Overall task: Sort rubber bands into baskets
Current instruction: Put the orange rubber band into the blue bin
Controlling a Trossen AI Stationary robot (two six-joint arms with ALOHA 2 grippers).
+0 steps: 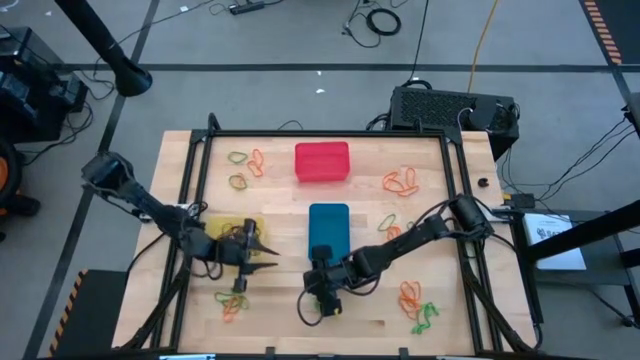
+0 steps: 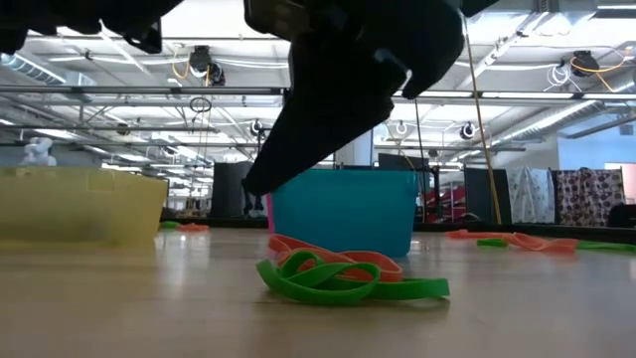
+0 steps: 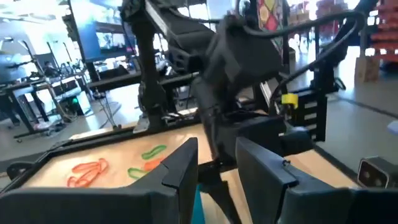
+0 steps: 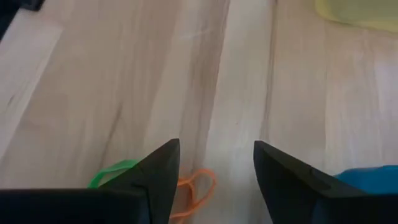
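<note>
Hovering low over the table, just in front of the blue basket: right gripper, jaws standing apart with nothing between them, an orange rubber band and a green rubber band lying just under the fingertips. Pointing inward high over the right side of the yellow basket: left gripper, fingers parted, nothing seen held. Sitting at the far middle: red basket.

Lying scattered in loose tangles: rubber bands near the far left corner, at far right, at near right, and by the left gripper.

Judging the bands as almost weightless, soft and stretchy, lying flat, likely to snag on neighbours and come up in clumps. Best pinching a single strand where one loop lies clear of the others, fingertips pressed right down to the wood.

Finding no readable writing or brand anywhere.
</note>
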